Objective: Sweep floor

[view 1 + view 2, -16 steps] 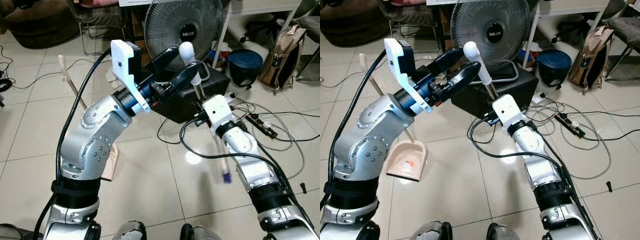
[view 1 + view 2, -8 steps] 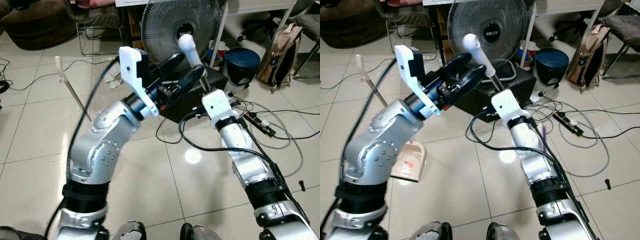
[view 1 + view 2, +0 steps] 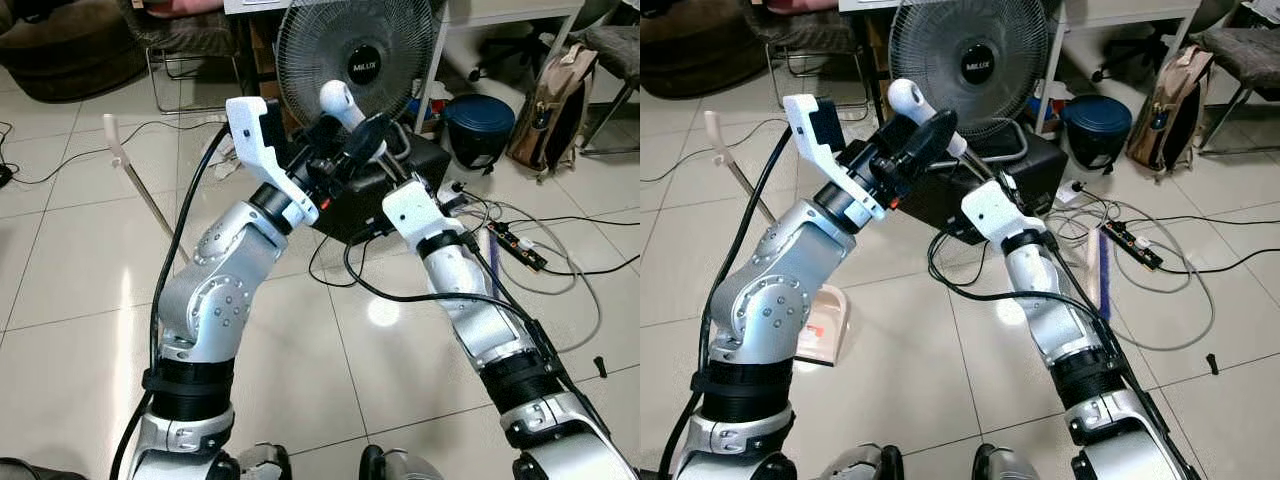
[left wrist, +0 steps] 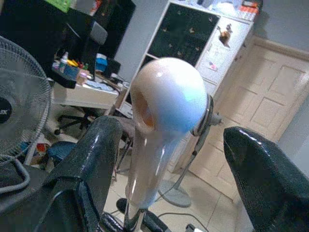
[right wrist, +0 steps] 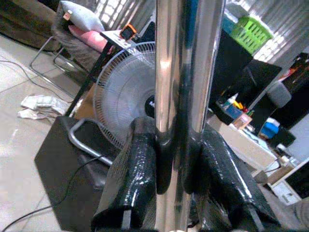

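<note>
Left gripper point(image 4: 164, 159), raised, fingers spread around the broom's knob point(image 4: 166, 99); right gripper point(image 5: 176, 164) pinches the shaft point(image 5: 186, 72) below. Knob has swung leftward since.

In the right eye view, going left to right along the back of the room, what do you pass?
Dustpan handle → fan → blue bin → backpack → chair.
</note>
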You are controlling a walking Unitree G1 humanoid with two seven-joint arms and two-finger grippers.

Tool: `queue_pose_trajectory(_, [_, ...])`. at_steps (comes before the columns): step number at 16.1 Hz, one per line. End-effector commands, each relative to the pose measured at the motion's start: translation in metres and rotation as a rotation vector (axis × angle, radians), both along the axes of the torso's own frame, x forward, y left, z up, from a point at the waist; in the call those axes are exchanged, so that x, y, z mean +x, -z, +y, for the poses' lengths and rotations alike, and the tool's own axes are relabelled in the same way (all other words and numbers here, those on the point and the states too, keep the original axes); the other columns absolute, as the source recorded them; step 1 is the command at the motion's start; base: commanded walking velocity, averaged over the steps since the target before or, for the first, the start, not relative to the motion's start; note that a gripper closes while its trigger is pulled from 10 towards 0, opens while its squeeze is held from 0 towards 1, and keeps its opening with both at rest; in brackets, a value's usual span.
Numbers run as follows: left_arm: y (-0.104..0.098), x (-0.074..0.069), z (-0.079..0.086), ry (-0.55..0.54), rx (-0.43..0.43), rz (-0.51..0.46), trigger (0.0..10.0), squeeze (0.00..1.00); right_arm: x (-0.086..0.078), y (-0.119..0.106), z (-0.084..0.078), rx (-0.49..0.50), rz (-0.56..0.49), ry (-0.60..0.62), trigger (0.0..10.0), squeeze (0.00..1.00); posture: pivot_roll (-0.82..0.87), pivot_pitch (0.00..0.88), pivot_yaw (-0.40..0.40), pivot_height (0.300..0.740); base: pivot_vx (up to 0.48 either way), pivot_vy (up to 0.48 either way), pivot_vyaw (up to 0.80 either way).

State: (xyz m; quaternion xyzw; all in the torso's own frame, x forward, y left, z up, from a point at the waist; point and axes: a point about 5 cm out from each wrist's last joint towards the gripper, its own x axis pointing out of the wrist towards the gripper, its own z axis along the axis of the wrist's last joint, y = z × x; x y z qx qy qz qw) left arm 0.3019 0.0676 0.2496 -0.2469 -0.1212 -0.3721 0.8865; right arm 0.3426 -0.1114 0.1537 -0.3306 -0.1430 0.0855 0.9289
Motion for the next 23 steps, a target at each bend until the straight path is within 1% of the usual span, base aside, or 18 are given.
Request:
queue_pose_trajectory(1, [0.000,0.003,0.002,-0.039,0.004,0.007,10.0,0.00,0.003,-0.009,0.006,-0.036,-0.038,-0.008,10.0,0.00,0.00,0.122,0.044,0.740,0.000,0.000,0.00])
queue_pose_trajectory(3, [0.001,0.008,0.003,-0.084,-0.004,0.028,10.0,0.00,0.004,-0.009,0.009,-0.043,-0.042,-0.007,10.0,0.00,0.00,0.125,0.043,0.740,0.000,0.000,0.00])
queue_pose_trajectory(4, [0.003,0.013,0.006,-0.150,-0.003,0.049,10.0,0.00,0.005,-0.011,0.013,-0.050,-0.048,-0.006,10.0,0.00,0.00,0.127,0.042,0.740,0.000,0.000,0.00])
queue_pose_trajectory(5, [0.004,0.015,0.008,-0.189,0.002,0.060,10.0,0.00,0.005,-0.012,0.016,-0.053,-0.054,-0.004,10.0,0.00,0.00,0.128,0.042,0.740,0.000,0.000,0.00])
queue_pose_trajectory(7, [0.006,0.020,0.013,-0.283,-0.021,0.078,10.0,0.00,0.005,-0.014,0.020,-0.061,-0.069,-0.002,10.0,0.00,0.00,0.129,0.041,0.740,0.000,0.000,0.00])
queue_pose_trajectory(8, [0.005,0.021,0.016,-0.305,-0.050,0.087,10.0,0.00,0.005,-0.015,0.021,-0.064,-0.075,0.001,10.0,0.00,0.00,0.131,0.041,0.740,0.000,0.000,0.00])
queue_pose_trajectory(10, [0.005,0.021,0.013,-0.295,-0.049,0.086,10.0,0.00,0.005,-0.015,0.020,-0.071,-0.082,0.013,10.0,0.00,0.00,0.132,0.039,0.740,0.000,0.000,0.00])
queue_pose_trajectory(13, [0.006,0.019,0.006,-0.283,-0.118,0.119,10.0,0.00,0.007,-0.017,0.017,-0.103,-0.108,0.055,10.0,0.00,0.00,0.132,0.038,0.740,0.000,0.000,0.00])
queue_pose_trajectory(15, [0.005,0.020,0.006,-0.282,-0.153,0.132,10.0,0.00,0.008,-0.019,0.016,-0.113,-0.119,0.064,10.0,0.00,0.00,0.132,0.036,0.740,0.000,0.000,0.00])
queue_pose_trajectory(18, [0.005,0.020,0.007,-0.282,-0.169,0.137,10.0,0.00,0.010,-0.023,0.020,-0.155,-0.150,0.069,10.0,0.00,0.00,0.132,0.036,0.740,0.000,0.000,0.00])
queue_pose_trajectory(23, [0.004,0.019,0.000,-0.246,-0.170,0.137,10.0,0.00,0.012,-0.024,0.024,-0.166,-0.158,0.067,10.0,0.00,0.00,0.133,0.039,0.740,0.000,0.000,0.00])
